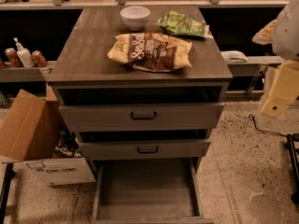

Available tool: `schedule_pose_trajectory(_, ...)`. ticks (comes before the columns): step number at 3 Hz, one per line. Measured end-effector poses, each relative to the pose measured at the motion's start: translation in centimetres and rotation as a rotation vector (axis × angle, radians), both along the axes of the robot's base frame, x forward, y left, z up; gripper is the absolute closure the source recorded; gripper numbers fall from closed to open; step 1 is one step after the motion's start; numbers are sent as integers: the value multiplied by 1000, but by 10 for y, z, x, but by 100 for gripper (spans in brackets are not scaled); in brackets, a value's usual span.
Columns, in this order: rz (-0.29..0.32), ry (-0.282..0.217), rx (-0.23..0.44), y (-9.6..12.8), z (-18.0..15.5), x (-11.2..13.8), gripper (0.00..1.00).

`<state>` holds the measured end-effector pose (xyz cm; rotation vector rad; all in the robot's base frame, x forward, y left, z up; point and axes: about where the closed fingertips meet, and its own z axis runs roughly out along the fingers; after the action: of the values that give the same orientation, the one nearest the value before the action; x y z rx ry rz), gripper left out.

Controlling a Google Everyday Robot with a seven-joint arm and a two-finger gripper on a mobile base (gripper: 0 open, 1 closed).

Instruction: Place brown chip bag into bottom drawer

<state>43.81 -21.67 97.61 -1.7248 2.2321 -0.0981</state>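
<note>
Gripper (279,93) at the right edge, clear of the cabinet (84,59); brown chip bag (150,51) on top, bottom drawer (145,195) open.

Pale yellow gripper hanging off the cabinet's right front corner, higher than the cabinet top, not touching it; grip state impossible to tell from this view. Well to its left, brown chip bag lying flat on the cabinet top near the front edge, white lettering up. Behind the bag and apart from it, a white bowl (135,17) and a small green bag (183,25) side by side. Below the top, an upper drawer (143,116) and a middle drawer (147,150) with black bar handles, each slightly out. Lowest, bottom drawer drawn out farthest toward the camera. Cardboard box (28,129) on the floor just left of the cabinet.
</note>
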Motion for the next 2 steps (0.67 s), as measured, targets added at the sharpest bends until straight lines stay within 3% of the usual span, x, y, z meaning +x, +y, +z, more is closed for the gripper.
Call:
schedule_pose_trajectory(1,1,-3,1,0,1,1,0)
schedule_pose_trajectory(2,27,-36,40,13,2,24,0)
